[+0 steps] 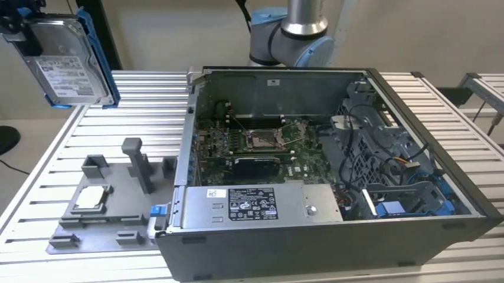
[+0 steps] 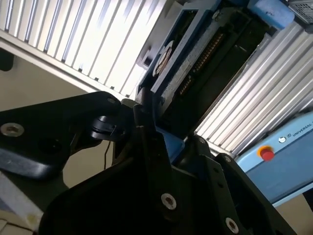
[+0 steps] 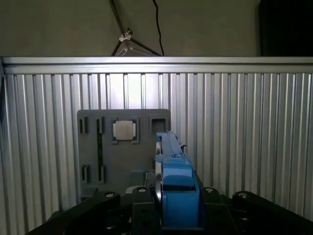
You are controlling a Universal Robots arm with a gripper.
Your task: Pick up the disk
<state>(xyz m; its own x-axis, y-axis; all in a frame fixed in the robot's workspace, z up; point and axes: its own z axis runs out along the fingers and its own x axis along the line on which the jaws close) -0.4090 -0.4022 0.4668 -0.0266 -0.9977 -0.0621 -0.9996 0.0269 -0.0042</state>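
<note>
The disk hangs high in the air at the exterior view's far left, above the slatted table. It stands upright on edge, silver, with its white label facing the camera and its blue carrier frame around it. My gripper is shut on its upper left end. In the first wrist view the disk shows edge-on, its blue frame clamped between my black fingers. The second wrist view shows the disk's underside and connector edge running away from my gripper.
Below the disk lies a grey fixture plate with upright posts and a small square silver chip. An open computer case stands in the middle, with a long silver box along its front. The arm's base rises behind it.
</note>
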